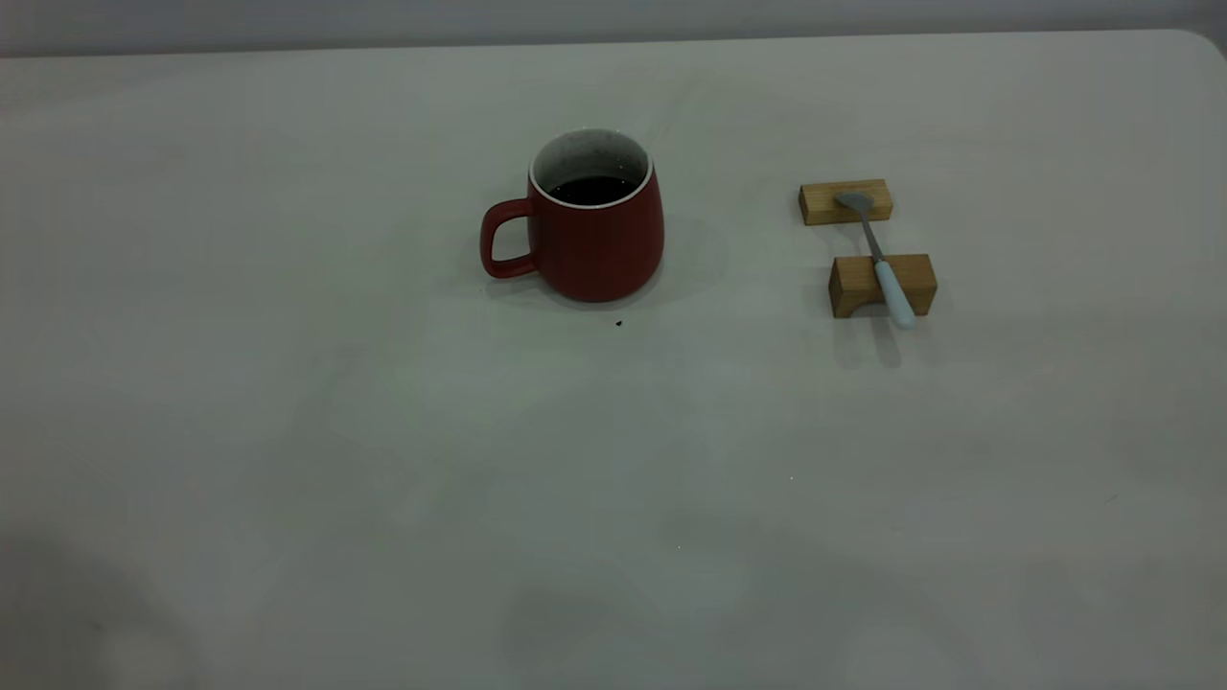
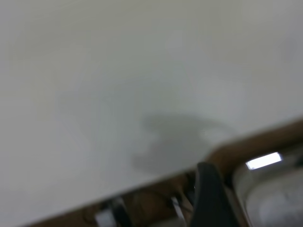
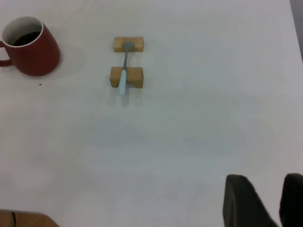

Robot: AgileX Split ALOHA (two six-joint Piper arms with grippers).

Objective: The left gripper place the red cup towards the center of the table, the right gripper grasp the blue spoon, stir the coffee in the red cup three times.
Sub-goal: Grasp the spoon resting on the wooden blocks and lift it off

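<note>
The red cup (image 1: 596, 235) stands upright near the middle of the table (image 1: 383, 431), handle toward the left, with dark coffee (image 1: 594, 189) inside. It also shows in the right wrist view as the red cup (image 3: 32, 47). The blue spoon (image 1: 882, 259) lies across two wooden blocks to the cup's right, pale handle toward the front; the right wrist view has the blue spoon (image 3: 124, 71) far ahead. My right gripper (image 3: 265, 185) hovers open and empty over bare table, well away from the spoon. My left gripper (image 2: 208, 189) sits blurred by the table's edge, away from the cup.
Two tan wooden blocks (image 1: 845, 201) (image 1: 882, 286) hold the spoon off the table. A tiny black speck (image 1: 618, 324) lies just in front of the cup. The table's rounded corner (image 1: 1203, 43) is at the far right. Neither arm appears in the exterior view.
</note>
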